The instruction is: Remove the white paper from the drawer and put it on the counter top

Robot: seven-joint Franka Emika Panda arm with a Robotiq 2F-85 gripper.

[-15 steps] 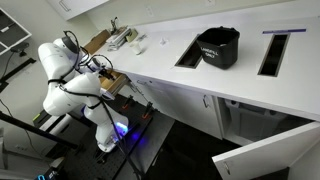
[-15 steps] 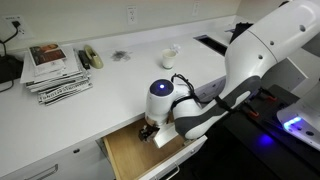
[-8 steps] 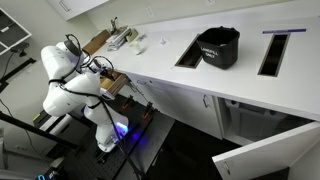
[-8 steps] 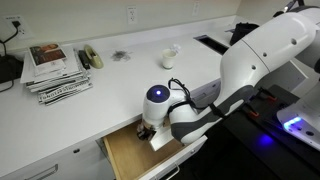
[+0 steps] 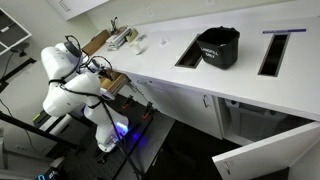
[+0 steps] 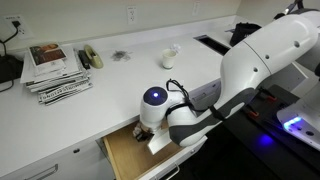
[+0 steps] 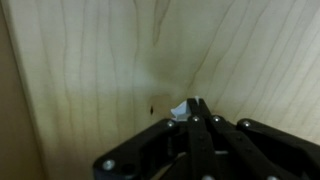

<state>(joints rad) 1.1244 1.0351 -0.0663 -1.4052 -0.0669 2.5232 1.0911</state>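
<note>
The drawer point(image 6: 122, 153) is pulled out below the counter top point(image 6: 120, 85), showing a tan wooden floor point(image 7: 100, 60). My gripper point(image 7: 192, 107) reaches down into it, jaws closed together. A small piece of white paper point(image 7: 179, 111) sticks out at the fingertips, pinched between them against the drawer floor. In an exterior view the paper can't be made out under my wrist. In the exterior view from the far side the drawer point(image 5: 113, 82) is mostly hidden behind my arm.
On the counter top lie a stack of magazines point(image 6: 55, 70), a stapler-like object point(image 6: 91, 57), a white cup point(image 6: 170, 58) and a black bin point(image 5: 218, 47) between two dark cut-outs point(image 5: 274, 52). A cabinet door point(image 5: 270, 155) stands open.
The jaws have shut from wide open onto the white paper. My wrist has sunk slightly lower into the drawer.
</note>
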